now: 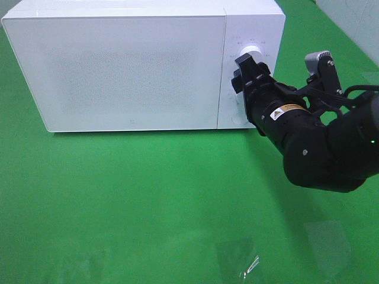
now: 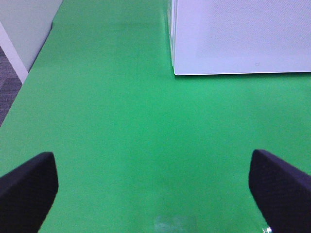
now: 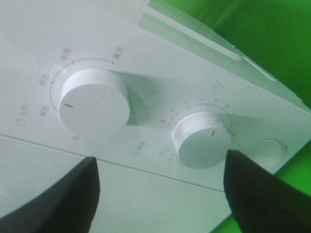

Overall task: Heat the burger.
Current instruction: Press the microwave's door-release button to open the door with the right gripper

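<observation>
No burger shows in any view. The white microwave (image 1: 130,65) stands at the back of the green table with its door closed. My right gripper (image 1: 244,74) is right at its control panel. In the right wrist view the right gripper (image 3: 163,165) is open, its dark fingers (image 3: 73,199) spread either side of the lower knob (image 3: 201,138) without touching it. The upper knob (image 3: 93,102) sits beside it. My left gripper (image 2: 151,165) is open above bare green cloth, facing a lower corner of the microwave (image 2: 233,39).
A round button (image 3: 266,150) lies past the lower knob. Pieces of clear film (image 1: 237,260) lie on the green table (image 1: 148,195) near its front edge. A pale partition (image 2: 24,29) borders the table's edge in the left wrist view.
</observation>
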